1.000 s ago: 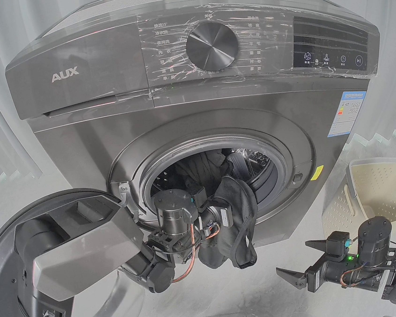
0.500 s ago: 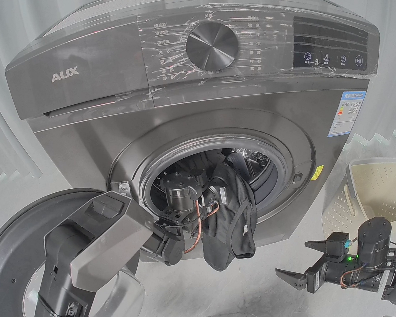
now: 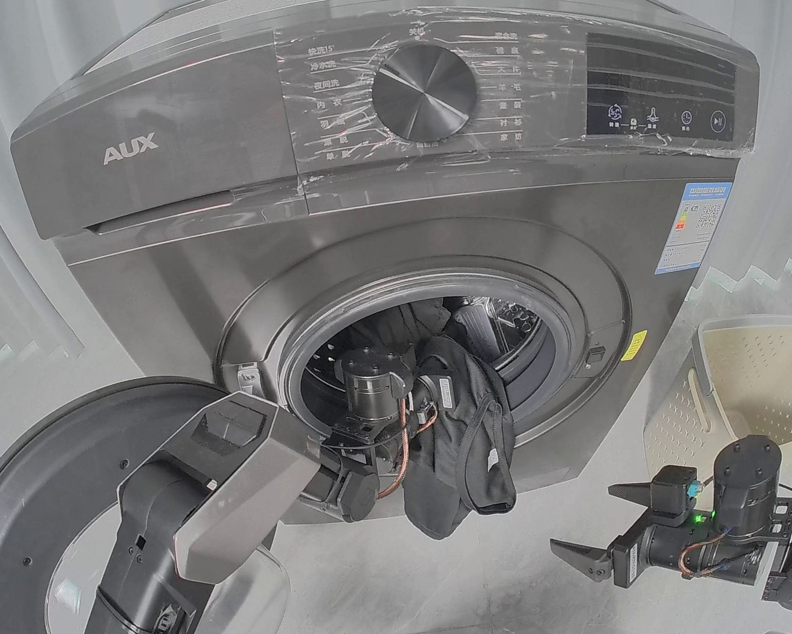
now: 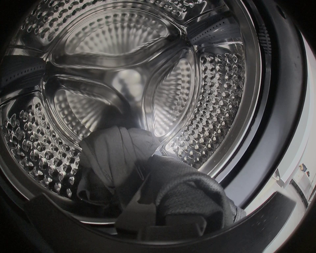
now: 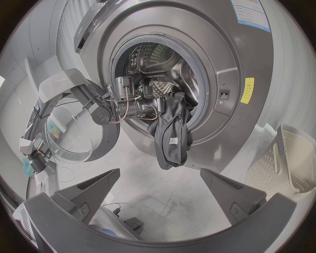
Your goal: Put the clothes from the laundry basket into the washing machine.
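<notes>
The grey washing machine point(image 3: 219, 258) stands with its round door point(image 3: 21, 507) swung open to the left. My left gripper point(image 3: 428, 393) sits at the lower rim of the drum opening, shut on a dark garment point(image 3: 459, 457). Part of that garment hangs outside over the rim, down toward the floor; its upper fold point(image 4: 194, 194) lies over the gripper. Another dark piece of clothing point(image 4: 112, 154) lies inside the steel drum point(image 4: 210, 98). My right gripper point(image 3: 585, 518) hovers open and holding nothing, low over the floor, just left of the cream laundry basket point(image 3: 677, 423).
The basket point(image 5: 296, 154) leans by the machine's right front corner, and I see no clothes in the part that shows. The open door's glass bowl point(image 5: 65, 131) takes up the space on the left. Bare grey floor point(image 3: 465, 589) lies in front of the machine.
My left arm has risen and pushed forward to the drum opening, carrying the dark garment up with it. The right arm has stayed put.
</notes>
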{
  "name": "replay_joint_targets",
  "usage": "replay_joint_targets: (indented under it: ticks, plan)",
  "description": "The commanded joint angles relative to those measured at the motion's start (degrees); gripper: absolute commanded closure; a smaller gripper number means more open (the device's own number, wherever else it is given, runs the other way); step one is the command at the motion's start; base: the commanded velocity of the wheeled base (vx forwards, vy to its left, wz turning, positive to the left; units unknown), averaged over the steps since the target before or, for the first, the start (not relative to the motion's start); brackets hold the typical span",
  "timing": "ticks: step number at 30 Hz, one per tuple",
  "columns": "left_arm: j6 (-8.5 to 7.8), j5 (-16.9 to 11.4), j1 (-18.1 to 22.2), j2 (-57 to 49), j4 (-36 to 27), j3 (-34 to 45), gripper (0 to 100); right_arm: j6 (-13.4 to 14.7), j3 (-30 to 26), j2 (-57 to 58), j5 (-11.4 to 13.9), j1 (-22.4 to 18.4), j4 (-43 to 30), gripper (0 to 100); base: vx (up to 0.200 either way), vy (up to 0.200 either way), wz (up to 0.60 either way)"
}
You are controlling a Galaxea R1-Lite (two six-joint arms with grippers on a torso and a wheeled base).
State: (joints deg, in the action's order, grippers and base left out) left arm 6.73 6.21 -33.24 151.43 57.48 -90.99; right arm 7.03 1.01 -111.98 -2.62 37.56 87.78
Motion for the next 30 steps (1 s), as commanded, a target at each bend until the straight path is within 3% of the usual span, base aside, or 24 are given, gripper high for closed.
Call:
replay_joint_targets:
  ticks: [1, 11, 12, 14, 24, 30]
  plan:
    - [0.04, 0.5, -0.2, 0.1, 1.1, -0.4, 100, 0.0, -0.9, -0.2, 0.0, 0.1, 0.0, 0, 0.000, 0.000, 0.00]
    - [0.83, 0.2, 0.2, 1.5, 1.8, -5.5, 100, 0.0, -0.9, -0.2, -0.1, 0.5, -0.1, 0, 0.000, 0.000, 0.00]
    - [1.71, 0.7, 0.5, 4.0, 1.1, -11.7, 100, 0.1, -0.9, -0.2, -0.1, 0.8, -0.1, 0, 0.000, 0.000, 0.00]
    - [1.62, 0.8, 0.8, 4.6, -0.2, -14.7, 100, 0.1, -0.9, -0.3, -0.1, 0.9, -0.1, 0, 0.000, 0.000, 0.00]
    - [3.73, 0.8, 1.1, 7.3, -7.8, -23.6, 100, 0.1, -0.9, -0.4, -0.1, 1.1, 0.0, 0, 0.000, 0.000, 0.00]
    - [3.91, 1.7, 2.0, 7.2, -8.5, -23.6, 100, 0.1, -0.9, -0.9, -0.1, 1.1, 0.0, 0, 0.000, 0.000, 0.00]
